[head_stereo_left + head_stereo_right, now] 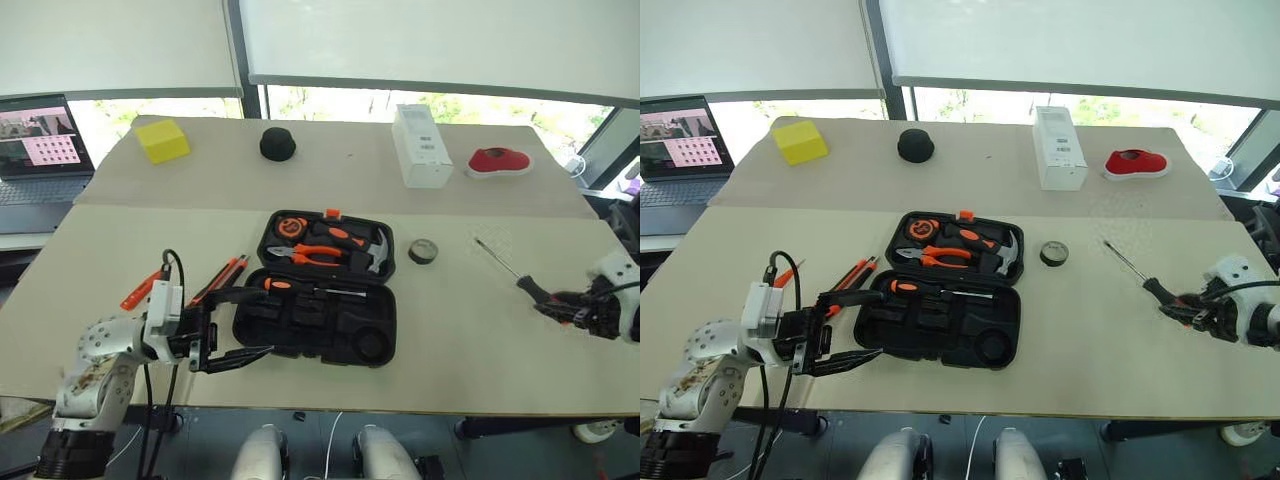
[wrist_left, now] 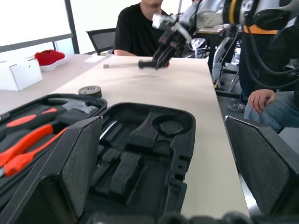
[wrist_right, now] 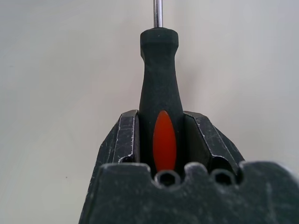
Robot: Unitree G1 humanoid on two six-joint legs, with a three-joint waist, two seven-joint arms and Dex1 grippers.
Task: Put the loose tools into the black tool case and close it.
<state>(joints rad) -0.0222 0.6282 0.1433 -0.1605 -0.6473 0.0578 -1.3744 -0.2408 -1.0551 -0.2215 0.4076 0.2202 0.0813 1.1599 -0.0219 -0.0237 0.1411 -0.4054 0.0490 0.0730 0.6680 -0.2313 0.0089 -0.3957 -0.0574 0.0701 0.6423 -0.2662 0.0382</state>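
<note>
your right end effector [image 1: 560, 301] was clamped on the black-and-orange handle of a screwdriver [image 1: 510, 270], its two fingers [image 3: 125, 137] snug on either side of the grip and the steel shaft pointing away toward 11 o'clock, at about 3 o'clock from the black tool case [image 1: 322, 300]. that case lay open at the middle of the desk [image 1: 470, 350], the pliers and hammer seated in the far half, one screwdriver already lying along the hinge line, and the moulded slots of the near half mostly bare. your left end effector [image 1: 232, 325] stood spread wide and held nothing, just off the case's near corner at about 8 o'clock. the dark tape roll [image 1: 423, 252] sat near the case at 2 o'clock; the utility knife [image 1: 219, 279] and the slim orange tester screwdriver [image 1: 141, 290] lay at about 9 o'clock, beyond your left end effector. the step looked to be the carry to the case: you did well to hold the handle firmly, bring the shaft level and parallel to the long slot, and lower it in before letting go, lest the tip catch the rim. most of the job was still ahead.
</note>
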